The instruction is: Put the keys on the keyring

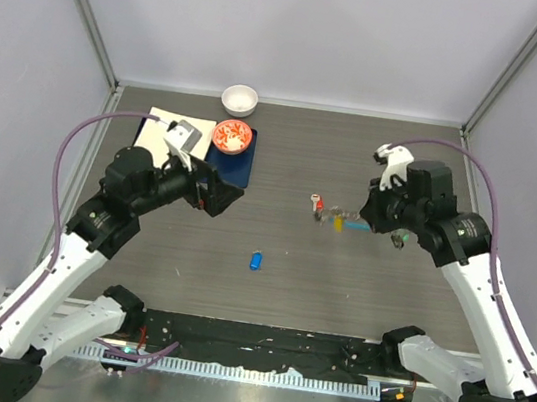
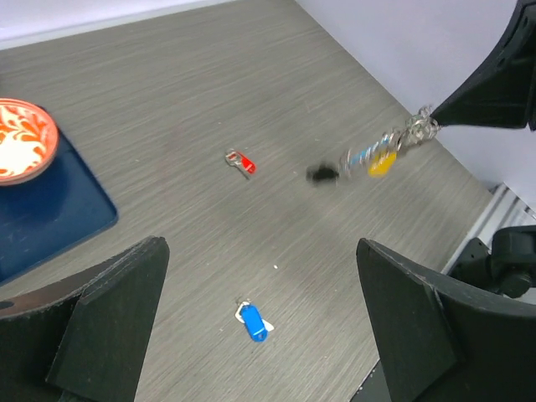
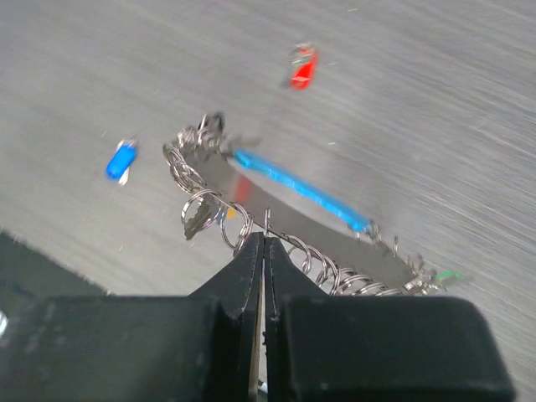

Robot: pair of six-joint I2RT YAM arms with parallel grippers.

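The blue-capped key (image 1: pixel 257 260) lies on the table mid-front; it also shows in the left wrist view (image 2: pixel 252 322) and the right wrist view (image 3: pixel 121 159). The red-capped key (image 1: pixel 317 204) lies farther back, seen too from the left wrist (image 2: pixel 241 162) and the right wrist (image 3: pixel 303 67). My right gripper (image 1: pixel 365 220) is shut on the keyring (image 3: pixel 266 219), whose bunch with its light-blue strip (image 3: pixel 297 188) hangs above the table just right of the red key. My left gripper (image 1: pixel 217 196) is open and empty, held above the table to the left of both keys.
A red patterned bowl (image 1: pixel 232 136) sits on a dark blue mat (image 1: pixel 236 167) at the back left, beside a cream board (image 1: pixel 161 127). A white bowl (image 1: pixel 240 99) stands behind them. Cage posts and walls close in the sides.
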